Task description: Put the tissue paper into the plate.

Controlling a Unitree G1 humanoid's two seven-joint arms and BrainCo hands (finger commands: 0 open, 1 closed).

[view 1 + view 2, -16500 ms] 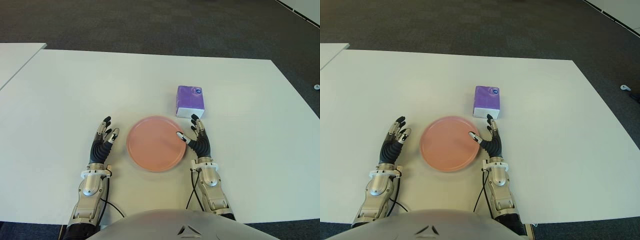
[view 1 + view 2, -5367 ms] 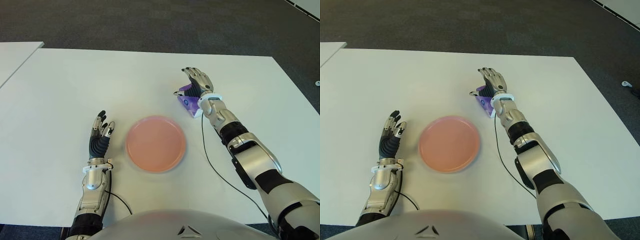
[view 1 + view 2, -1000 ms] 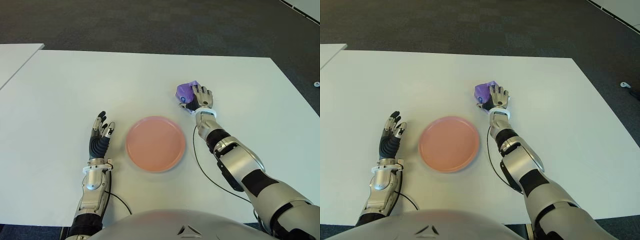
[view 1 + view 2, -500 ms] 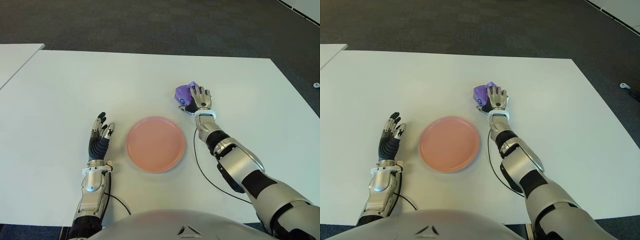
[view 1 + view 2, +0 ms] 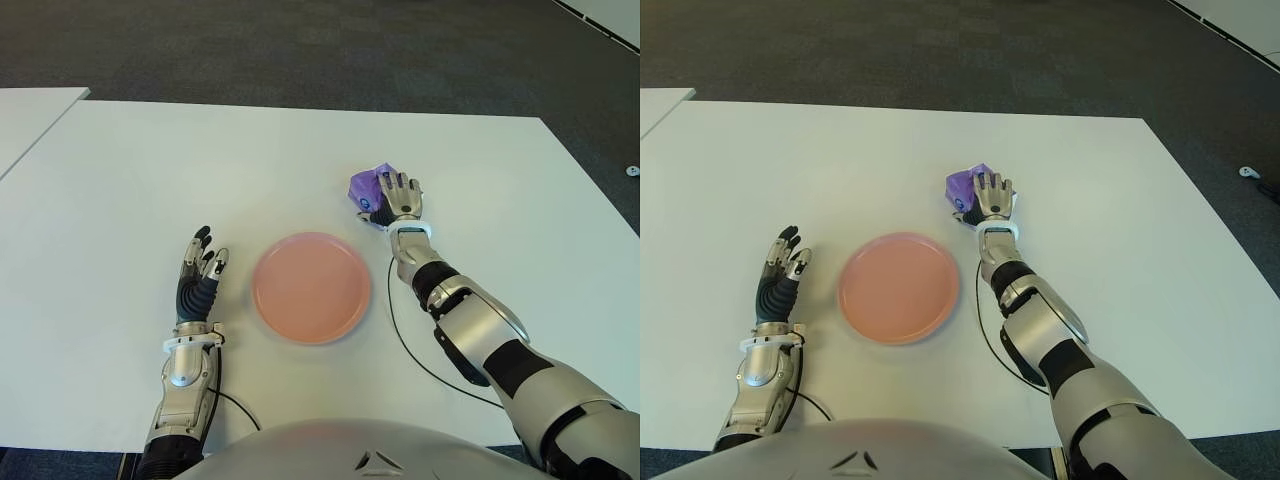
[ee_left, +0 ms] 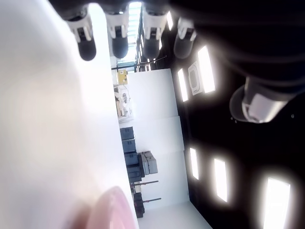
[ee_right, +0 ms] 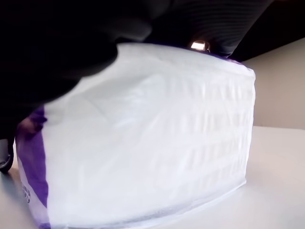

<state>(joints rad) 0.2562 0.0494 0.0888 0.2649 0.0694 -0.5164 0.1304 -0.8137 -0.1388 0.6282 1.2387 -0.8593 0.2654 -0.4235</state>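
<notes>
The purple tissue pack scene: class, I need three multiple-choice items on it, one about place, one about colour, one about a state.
1. Where is the purple plastic-wrapped tissue pack?
A. On the round pink plate
B. At the right hand, beyond the plate and to its right
C. Beside the left hand

2. What colour is the round plate?
A. Pink
B. Blue
C. Green

3. How is the left hand?
A. Closed on the pack
B. Fingers straight, holding nothing
C. Lying in the plate

Answers: 1 B, the right hand is open at the pack on the white table, away from the plate. 2 A, the plate shows salmon pink in both eye views. 3 B, the left hand shows left of the plate with extended fingers.
</notes>
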